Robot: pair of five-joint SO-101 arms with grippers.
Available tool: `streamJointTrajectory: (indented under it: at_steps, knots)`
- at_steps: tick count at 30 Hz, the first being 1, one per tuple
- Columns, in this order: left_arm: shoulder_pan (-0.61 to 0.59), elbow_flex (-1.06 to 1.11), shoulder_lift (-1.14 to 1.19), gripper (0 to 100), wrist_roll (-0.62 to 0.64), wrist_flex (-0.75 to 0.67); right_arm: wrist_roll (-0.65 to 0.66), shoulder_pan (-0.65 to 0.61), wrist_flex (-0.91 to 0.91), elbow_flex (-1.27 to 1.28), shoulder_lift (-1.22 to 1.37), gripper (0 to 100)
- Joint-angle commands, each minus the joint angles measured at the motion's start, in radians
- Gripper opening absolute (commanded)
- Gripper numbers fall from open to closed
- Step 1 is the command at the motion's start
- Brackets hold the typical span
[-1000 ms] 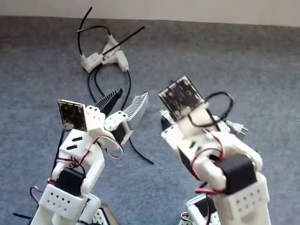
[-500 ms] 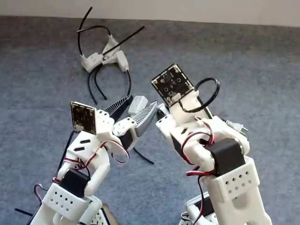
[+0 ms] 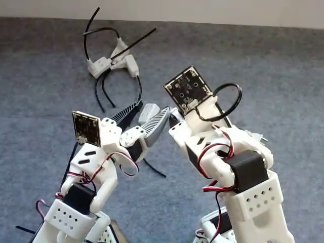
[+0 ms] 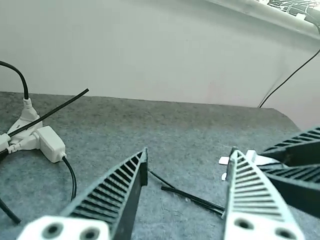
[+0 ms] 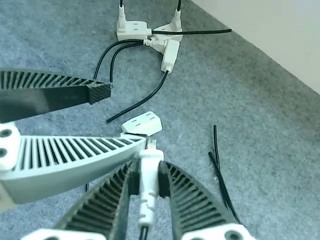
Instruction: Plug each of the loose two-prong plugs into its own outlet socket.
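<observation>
My right gripper (image 5: 149,164) is shut on a white two-prong plug (image 5: 149,175), prongs pointing at a loose white outlet socket (image 5: 142,124) lying on the grey carpet just beyond. In the high view that socket (image 3: 148,112) sits between the spread fingers of my left gripper (image 3: 154,107), which is open and not touching it. From the left wrist, my left gripper (image 4: 190,151) stands wide open, with the plug's prongs (image 4: 223,161) showing beside one fingertip. A second loose plug (image 3: 255,136) peeks out behind the right arm.
A cluster of white sockets with plugs in them and black cords (image 3: 114,61) lies at the far back near the wall, seen too as the cluster (image 5: 150,37). Black cords (image 3: 152,169) trail under the arms. Open carpet lies to the right.
The right arm has swung left and forward, bringing the plug up to the left gripper. The left arm shifted slightly right, and the socket now shows between its fingers.
</observation>
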Motion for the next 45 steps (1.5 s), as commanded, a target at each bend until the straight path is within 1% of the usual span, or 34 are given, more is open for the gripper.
streamJointTrajectory:
  at_steps: [1,7,14,18,20,22,24,29,32,36,39,45]
  knots:
    - [0.022,-0.004,0.005,26,-0.003,-0.011,0.009,0.01,-0.004,-0.093,0.002,0.8]
    - [0.022,-0.004,0.008,26,-0.003,-0.011,0.009,0.01,0.024,-0.177,0.012,0.8]
    - [0.022,-0.004,0.008,26,-0.003,-0.009,0.009,0.015,0.039,-0.18,0.008,0.8]
    - [0.007,-0.004,0.01,26,-0.006,-0.011,0.011,0.088,0.101,-0.18,0.005,0.8]
    - [-0.027,-0.004,0.013,26,-0.005,-0.012,0.011,0.142,0.131,-0.18,0.01,0.8]
    - [-0.05,-0.01,0.013,26,-0.002,-0.014,0.011,0.16,0.168,-0.174,0.013,0.8]
    - [-0.047,-0.01,0.013,26,-0.002,-0.014,0.012,0.139,0.183,-0.131,0.013,0.8]
    - [0.013,0.008,0.015,26,-0.005,-0.012,0.011,-0.03,0.136,-0.062,0.012,0.8]
    - [0.033,0.018,0.015,26,-0.005,-0.012,0.011,-0.091,0.113,-0.062,0.012,0.8]
    - [0.035,0.018,0.015,26,-0.005,-0.012,0.011,-0.12,0.094,-0.071,0.013,0.8]
    - [0.033,0.018,0.015,26,-0.005,-0.012,0.011,-0.12,0.09,-0.071,0.013,0.8]
    - [0.036,0.018,0.015,26,-0.005,-0.011,0.014,-0.116,0.088,-0.159,0.015,0.8]
